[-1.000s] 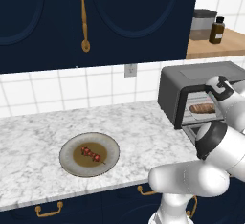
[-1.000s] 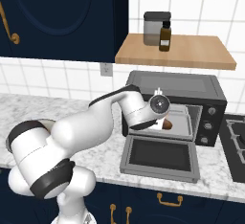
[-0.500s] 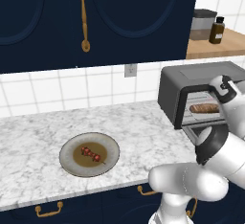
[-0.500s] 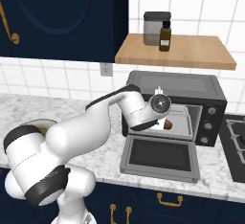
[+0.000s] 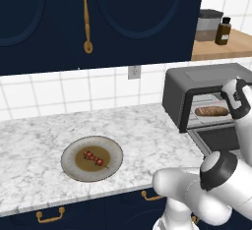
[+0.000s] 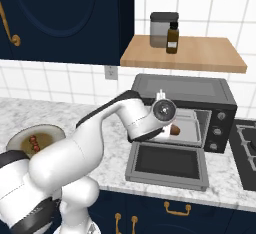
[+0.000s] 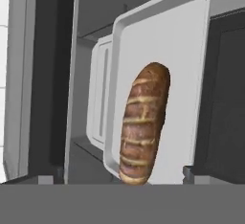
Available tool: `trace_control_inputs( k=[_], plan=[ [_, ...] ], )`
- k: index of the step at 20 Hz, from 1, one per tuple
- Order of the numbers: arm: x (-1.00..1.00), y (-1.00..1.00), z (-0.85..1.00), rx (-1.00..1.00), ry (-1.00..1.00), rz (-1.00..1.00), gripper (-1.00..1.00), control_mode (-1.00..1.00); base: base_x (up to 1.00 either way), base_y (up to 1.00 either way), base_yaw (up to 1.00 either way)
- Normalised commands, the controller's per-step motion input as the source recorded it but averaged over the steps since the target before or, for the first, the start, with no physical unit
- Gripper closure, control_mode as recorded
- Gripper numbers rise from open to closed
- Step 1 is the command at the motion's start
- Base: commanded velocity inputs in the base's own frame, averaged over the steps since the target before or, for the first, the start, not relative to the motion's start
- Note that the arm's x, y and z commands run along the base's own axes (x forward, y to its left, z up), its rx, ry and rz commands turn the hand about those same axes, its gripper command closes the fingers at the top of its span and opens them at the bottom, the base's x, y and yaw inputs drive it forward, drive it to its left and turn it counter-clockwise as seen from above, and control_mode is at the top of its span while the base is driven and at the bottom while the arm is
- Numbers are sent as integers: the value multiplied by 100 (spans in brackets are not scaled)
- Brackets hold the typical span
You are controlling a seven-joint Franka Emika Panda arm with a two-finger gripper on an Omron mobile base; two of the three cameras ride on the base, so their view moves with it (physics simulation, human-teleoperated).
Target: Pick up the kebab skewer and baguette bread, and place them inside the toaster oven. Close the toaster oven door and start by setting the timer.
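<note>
Sitting on the tray (image 7: 186,60) inside the toaster oven (image 5: 197,84), the baguette bread (image 7: 143,122), laid lengthwise on the pale metal, touching nothing but the tray. Hovering right at the mouth of the toaster oven, the gripper (image 7: 124,182), jaws spread wide and holding nothing, with small dark fingertips (image 7: 189,173) poking up either side of the near end of the loaf and clear of it. Looks like the pick-up of the bread is still to come and the hand is reaching in for it.

Hanging flat open in front of the toaster oven, the toaster oven door (image 6: 167,164), so no closing yet. Lying well to the left of the toaster oven on a round plate (image 5: 74,167) on the marble counter (image 5: 147,140), the kebab skewer (image 5: 93,158), untouched, red and brown chunks in a short row.

Next move by this reckoning: reaching in over the open door without clipping the tray, and closing the jaws on the loaf, which calls for careful lining up across its length and a low approach close to the tray. Only after that the door, then the dials (image 6: 218,123) on the right face of the toaster oven.

Up on the wooden shelf (image 6: 200,58) above the toaster oven, a grey canister (image 6: 161,28) and a dark bottle (image 6: 173,38); any label too small to read, and no brand or writing legible anywhere
</note>
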Motion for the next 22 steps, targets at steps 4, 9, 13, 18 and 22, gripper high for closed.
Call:
trace_control_inputs(
  k=[4, 9, 13, 18, 22],
  plan=[
    [-65, 21, 19, -5, -12, 11, -100, -100, 0, 0, 0],
    [-38, 66, 10, -15, 0, 11, -100, -100, 0, 0, 0],
    [0, 96, 12, -18, 3, 19, -100, -100, 0, 0, 0],
    [-9, 62, 26, -7, 6, 27, -100, -100, 0, 0, 0],
    [-8, 68, 24, -11, 9, 26, -100, -100, 0, 0, 0]
  ],
)
